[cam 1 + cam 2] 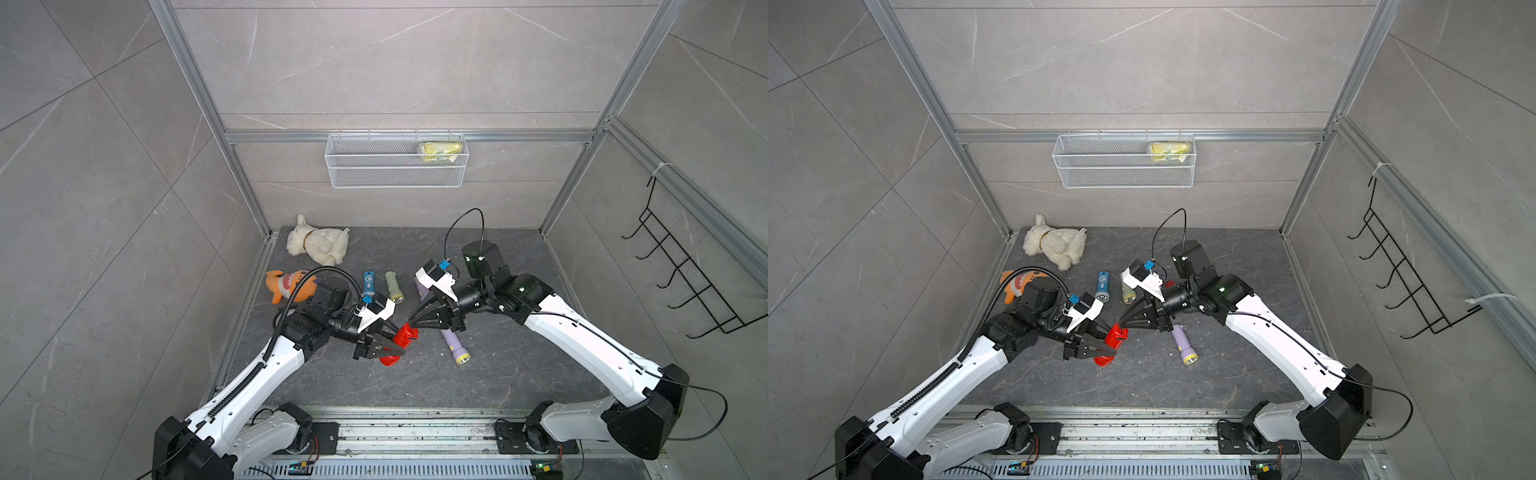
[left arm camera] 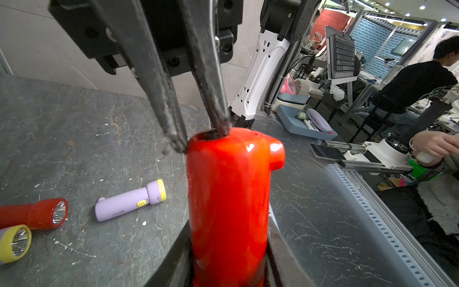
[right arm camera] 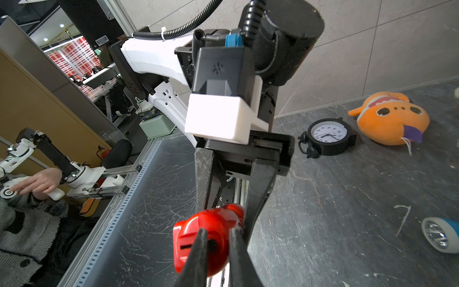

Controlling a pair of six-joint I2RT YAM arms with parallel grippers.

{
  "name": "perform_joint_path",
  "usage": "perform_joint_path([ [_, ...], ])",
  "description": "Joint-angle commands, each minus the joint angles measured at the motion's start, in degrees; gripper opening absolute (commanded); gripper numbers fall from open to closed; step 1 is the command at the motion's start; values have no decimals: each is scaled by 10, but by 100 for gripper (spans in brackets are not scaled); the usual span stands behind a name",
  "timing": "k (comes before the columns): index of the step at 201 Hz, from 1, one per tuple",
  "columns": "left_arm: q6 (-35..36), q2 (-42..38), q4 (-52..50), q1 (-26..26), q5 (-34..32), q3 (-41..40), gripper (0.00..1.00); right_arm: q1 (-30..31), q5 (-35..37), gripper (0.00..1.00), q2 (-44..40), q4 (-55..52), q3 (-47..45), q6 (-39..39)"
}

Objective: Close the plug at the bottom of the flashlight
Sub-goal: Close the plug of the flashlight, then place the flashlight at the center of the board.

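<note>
I have the red flashlight lifted off the table, held near the purple flashlight, on that torch's left-arm side. The purple flashlight itself lies flat on the table. My left gripper is clamped across the red body, one finger on each flank, as the left wrist view shows. My right gripper meets the red flashlight's bottom end from above the purple flashlight's tail. Its fingers are drawn almost together. One tip sits in the recess at the bottom end and the other lies against the outer wall, so they pinch the rim. I cannot make out the plug itself. Beyond the purple flashlight, toward the back wall, lie a blue flashlight and a green flashlight, side by side and apart from it
</note>
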Motion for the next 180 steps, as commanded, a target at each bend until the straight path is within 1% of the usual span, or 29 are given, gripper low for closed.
perform_joint_path([
  [1,7,-18,38,3,20,29,0,2,-15,11,11,-18,-10,-5],
  [30,5,-18,38,2,23,29,0,-15,-25,10,12,5,-18,10],
  [36,5,-19,38,3,23,28,0,-21,-31,11,13,11,-18,16],
  [46,5,-19,39,2,23,29,0,-31,-40,21,15,26,-17,29],
  [54,4,-20,39,2,23,27,0,-40,-52,25,16,45,-19,45],
  [89,-5,-22,42,3,22,26,0,-68,-62,29,15,108,-28,91],
  [106,-20,-29,44,3,-2,26,0,-75,-39,30,17,122,-37,107],
  [122,-66,-39,60,2,-68,17,0,-77,9,30,14,122,-42,115],
  [144,-162,-67,75,3,-212,-8,0,-77,84,30,-7,133,-59,129],
  [164,-269,-103,71,2,-394,-42,0,-77,156,30,-41,158,-85,153],
  [180,-367,-129,35,3,-544,-62,0,-77,211,30,-66,174,-106,175],
])
